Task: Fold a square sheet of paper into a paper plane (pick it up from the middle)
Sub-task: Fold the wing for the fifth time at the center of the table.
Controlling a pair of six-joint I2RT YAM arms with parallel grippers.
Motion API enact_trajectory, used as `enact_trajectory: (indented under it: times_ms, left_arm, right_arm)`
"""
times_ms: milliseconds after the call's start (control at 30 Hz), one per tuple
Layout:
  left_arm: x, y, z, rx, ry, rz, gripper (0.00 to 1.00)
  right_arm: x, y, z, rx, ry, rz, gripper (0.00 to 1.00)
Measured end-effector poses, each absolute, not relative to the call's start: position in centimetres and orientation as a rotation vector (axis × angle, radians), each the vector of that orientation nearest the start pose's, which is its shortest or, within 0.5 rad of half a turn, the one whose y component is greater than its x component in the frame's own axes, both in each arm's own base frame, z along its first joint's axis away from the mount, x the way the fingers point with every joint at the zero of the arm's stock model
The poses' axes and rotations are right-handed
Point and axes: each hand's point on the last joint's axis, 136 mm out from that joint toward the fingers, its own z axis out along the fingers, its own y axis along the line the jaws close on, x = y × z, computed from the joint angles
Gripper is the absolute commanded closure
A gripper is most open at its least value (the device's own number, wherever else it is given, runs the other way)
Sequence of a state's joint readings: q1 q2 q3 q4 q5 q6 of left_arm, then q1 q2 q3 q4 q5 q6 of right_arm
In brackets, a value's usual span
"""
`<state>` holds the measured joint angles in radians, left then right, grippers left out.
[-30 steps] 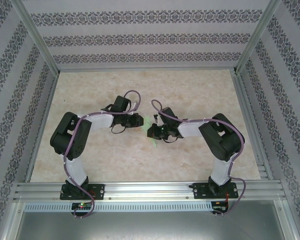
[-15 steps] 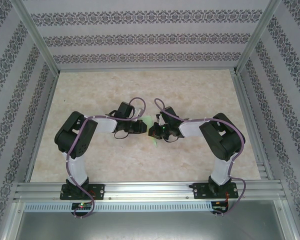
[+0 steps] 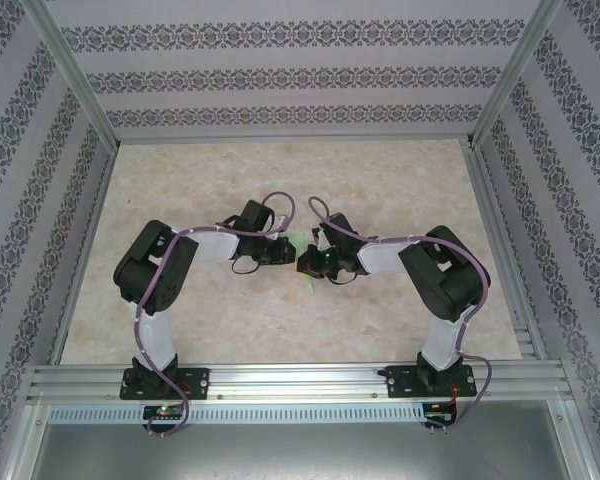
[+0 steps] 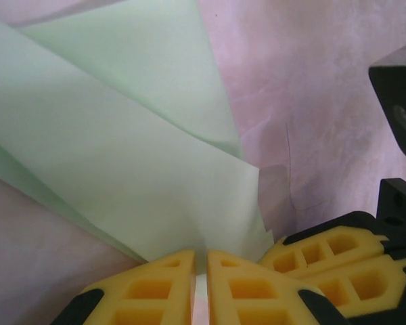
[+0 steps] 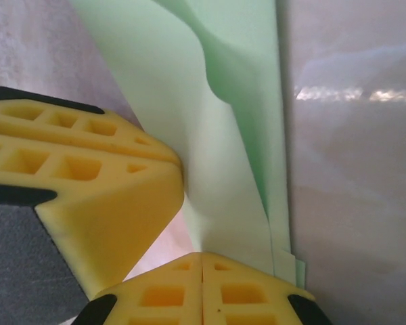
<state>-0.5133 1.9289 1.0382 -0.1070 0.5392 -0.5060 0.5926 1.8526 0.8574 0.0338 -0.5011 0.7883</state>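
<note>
The paper sheet (image 4: 122, 156), creased into overlapping mint-green layers, is sitting at the middle of the table (image 3: 380, 190) between both arms. It is looking featherlight, floppy and easily torn, so a doubled, folded edge seems the safest hold. The left gripper (image 4: 199, 288) is closing on its near edge, fingers slightly apart. The right gripper (image 5: 201, 291) is clamping it, just alongside.

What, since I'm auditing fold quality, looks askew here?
The folded green paper is uneven: in the right wrist view its layered edges step out of line near the right fingers, and one flap bulges.
</note>
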Motion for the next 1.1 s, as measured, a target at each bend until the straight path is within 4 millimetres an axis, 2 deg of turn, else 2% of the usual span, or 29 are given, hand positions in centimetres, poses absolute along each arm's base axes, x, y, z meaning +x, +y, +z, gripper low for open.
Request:
enact_trajectory:
  times_ms: [200,500,867,1100]
  left_arm:
    - [34.6,-29.1,2.0,0.219,2.739,-0.985,0.87]
    - [35.4,-28.9,2.0,0.245,2.75,-1.025,0.87]
    - [40.9,-25.0,2.1,0.116,2.697,-0.96,0.87]
    - [41.8,-24.8,2.1,0.113,2.732,-0.908,0.87]
  right_arm:
    - [28.9,29.3,0.7,0.038,2.774,1.116,0.94]
    - [28.9,29.1,0.8,0.014,2.735,1.15,0.94]
    - [28.9,29.1,0.8,0.0,2.725,1.161,0.94]
    - [28.8,29.1,0.9,-0.003,2.722,1.161,0.94]
